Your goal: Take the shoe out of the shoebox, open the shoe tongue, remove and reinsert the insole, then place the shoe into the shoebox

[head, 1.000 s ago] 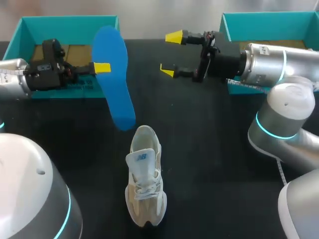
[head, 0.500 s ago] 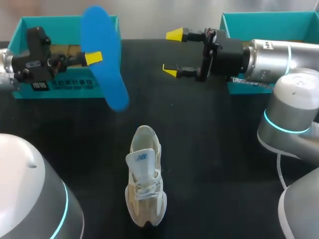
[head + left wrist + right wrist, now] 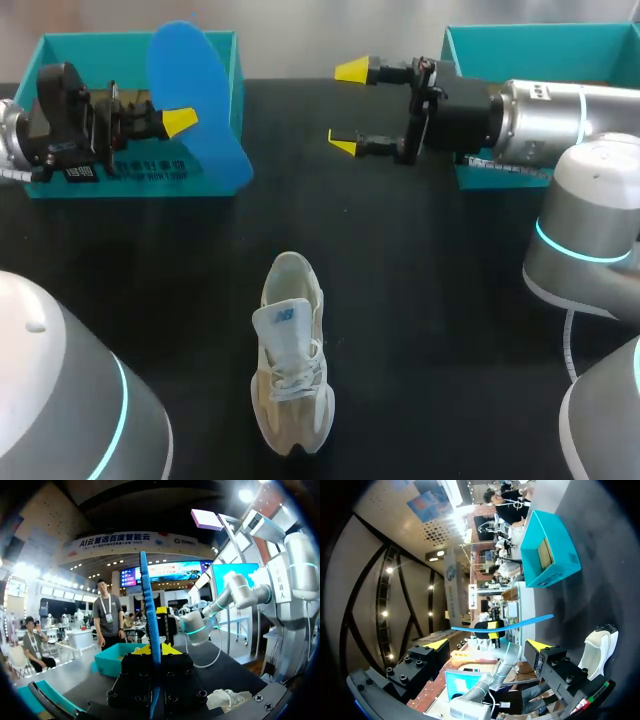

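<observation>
A blue insole (image 3: pixel 195 105) stands on edge in front of the left teal shoebox (image 3: pixel 60 47), with my left gripper (image 3: pixel 180 122) shut on it. In the left wrist view the insole (image 3: pixel 146 605) rises thin and edge-on from between the yellow tips. The beige shoe (image 3: pixel 290 365) lies on the black table near the front middle, toe toward me, tongue raised. My right gripper (image 3: pixel 347 108) hangs open and empty at the back middle. From the right wrist the insole (image 3: pixel 502 626) is ahead of the open gripper (image 3: pixel 489 645) and the shoe (image 3: pixel 597 647) is beside one finger.
A second teal box (image 3: pixel 540 40) sits at the back right behind my right arm. The left wrist view shows that box (image 3: pixel 117 660) across the table and the shoe (image 3: pixel 225 700) low beside the gripper. Black tabletop (image 3: pixel 430 300) surrounds the shoe.
My left arm has turned the insole and raised it a little in front of the left box. The right gripper has stayed almost in place.
</observation>
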You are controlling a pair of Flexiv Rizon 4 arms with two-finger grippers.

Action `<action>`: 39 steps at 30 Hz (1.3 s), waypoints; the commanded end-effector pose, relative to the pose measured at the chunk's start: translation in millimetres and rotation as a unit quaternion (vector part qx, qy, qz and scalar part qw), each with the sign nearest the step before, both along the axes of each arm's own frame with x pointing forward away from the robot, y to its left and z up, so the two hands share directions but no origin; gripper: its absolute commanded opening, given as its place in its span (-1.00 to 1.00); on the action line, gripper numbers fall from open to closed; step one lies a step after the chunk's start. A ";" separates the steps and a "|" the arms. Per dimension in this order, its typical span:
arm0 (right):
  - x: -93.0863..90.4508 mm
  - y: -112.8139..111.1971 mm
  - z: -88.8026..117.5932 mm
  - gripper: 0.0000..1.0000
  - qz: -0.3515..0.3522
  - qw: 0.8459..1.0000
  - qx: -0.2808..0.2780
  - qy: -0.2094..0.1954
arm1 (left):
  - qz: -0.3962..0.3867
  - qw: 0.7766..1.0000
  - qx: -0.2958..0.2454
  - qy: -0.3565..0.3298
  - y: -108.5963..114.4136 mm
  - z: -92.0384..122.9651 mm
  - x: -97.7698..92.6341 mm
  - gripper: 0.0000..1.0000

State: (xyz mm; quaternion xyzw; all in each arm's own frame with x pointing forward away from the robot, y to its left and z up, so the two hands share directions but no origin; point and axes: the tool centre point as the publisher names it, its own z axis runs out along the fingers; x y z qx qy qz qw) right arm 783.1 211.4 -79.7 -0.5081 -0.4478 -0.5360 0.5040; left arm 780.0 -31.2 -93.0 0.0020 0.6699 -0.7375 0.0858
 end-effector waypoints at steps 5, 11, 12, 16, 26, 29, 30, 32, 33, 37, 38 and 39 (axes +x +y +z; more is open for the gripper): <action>0.8 2.7 0.3 1.00 -0.001 1.000 -0.002 0.000 | -0.040 0.940 0.047 -0.335 -5.0 2.2 -9.2 -1.00; 0.8 2.7 0.3 1.00 -0.001 1.000 -0.002 0.000 | -0.028 0.852 0.070 -0.519 -6.3 8.0 -10.9 -1.00; 0.8 2.7 0.3 1.00 -0.001 1.000 -0.002 0.000 | -0.020 0.832 0.062 -0.550 -5.7 7.7 -13.5 -1.00; 0.8 2.7 0.3 1.00 -0.001 1.000 -0.002 0.000 | -0.009 0.811 0.032 -0.584 -4.2 7.4 -16.6 -1.00; 0.8 2.7 0.3 1.00 -0.001 1.000 -0.002 0.000 | -0.009 0.811 0.032 -0.584 -4.2 7.4 -16.6 -1.00; 0.8 2.7 0.3 1.00 -0.001 1.000 -0.002 0.000 | -0.009 0.811 0.032 -0.584 -4.2 7.4 -16.6 -1.00; 0.8 2.7 0.3 1.00 -0.001 1.000 -0.002 0.000 | -0.009 0.811 0.032 -0.584 -4.2 7.4 -16.6 -1.00; 0.8 2.7 0.3 1.00 -0.001 1.000 -0.002 0.000 | -0.009 0.811 0.032 -0.584 -4.2 7.4 -16.6 -1.00; 0.8 2.7 0.3 1.00 -0.001 1.000 -0.002 0.000 | -0.020 0.798 0.010 -0.603 -5.7 8.0 -14.5 -1.00; 0.8 2.7 0.3 1.00 -0.001 1.000 -0.002 0.000 | -0.016 0.760 -0.005 -0.650 -7.8 11.2 -8.8 -1.00; 0.8 2.7 0.3 1.00 -0.001 1.000 -0.002 0.000 | -0.021 0.746 -0.010 -0.665 -8.2 12.0 -7.2 -1.00; 0.8 2.7 0.3 1.00 -0.001 1.000 -0.002 0.000 | -0.022 0.740 -0.006 -0.672 -8.0 11.9 -6.2 -1.00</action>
